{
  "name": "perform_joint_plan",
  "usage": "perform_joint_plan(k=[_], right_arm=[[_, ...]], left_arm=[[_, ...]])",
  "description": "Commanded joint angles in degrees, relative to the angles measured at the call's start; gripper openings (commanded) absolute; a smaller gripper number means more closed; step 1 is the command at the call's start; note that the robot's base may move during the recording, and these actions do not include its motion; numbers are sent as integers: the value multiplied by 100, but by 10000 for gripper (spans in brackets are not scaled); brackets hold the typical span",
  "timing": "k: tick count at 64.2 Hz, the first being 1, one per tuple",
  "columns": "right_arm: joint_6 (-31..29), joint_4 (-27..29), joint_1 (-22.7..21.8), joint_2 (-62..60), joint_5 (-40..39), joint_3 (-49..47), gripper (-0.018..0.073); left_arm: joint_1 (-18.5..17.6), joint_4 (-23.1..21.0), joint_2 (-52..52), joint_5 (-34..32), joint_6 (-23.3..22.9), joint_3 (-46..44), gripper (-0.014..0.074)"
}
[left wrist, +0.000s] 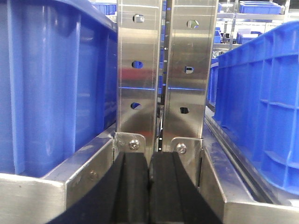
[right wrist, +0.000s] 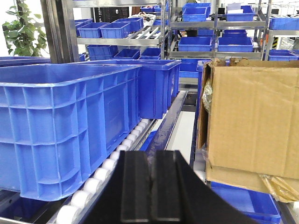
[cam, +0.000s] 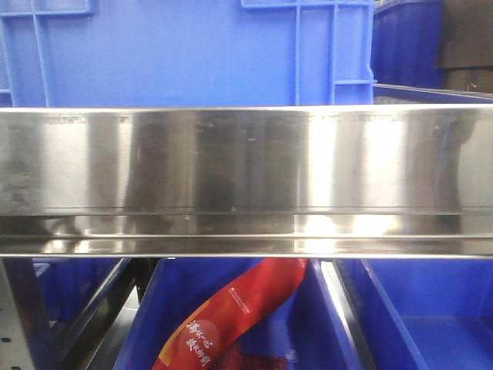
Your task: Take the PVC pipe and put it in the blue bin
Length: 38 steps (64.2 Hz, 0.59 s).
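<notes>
The PVC pipe shows in none of the three views, so its look and place cannot be told.

In the front view a steel rail spans the frame. A blue crate stands above and behind it; below it a red bag with printed characters lies in a lower blue bin.

In the left wrist view the left claw has its two black fingers pressed together with only a thin seam between them, and nothing is held. To its left stands a blue bin wall. Straight ahead of the fingertips rise two steel posts with punched holes, bolted to the shelf frame. To the right is a second ribbed bin.

In the right wrist view the right claw is likewise closed on nothing, its pads meeting. Ahead and to its left a large blue tub sits on white rollers, with another tub behind it. To the right of the claw stands a cardboard box, its near side toward the camera. Racks with small bins fill the background.
</notes>
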Motion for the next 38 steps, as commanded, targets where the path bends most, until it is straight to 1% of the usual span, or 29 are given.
perform_joint_plan(k=[1, 38], right_arm=[[0, -9, -29, -15, -89, 11, -167], [0, -9, -29, -15, -89, 11, -167]], left_arm=[[-28, 6, -30, -31, 0, -14, -111], [-28, 6, -30, -31, 0, -14, -111]])
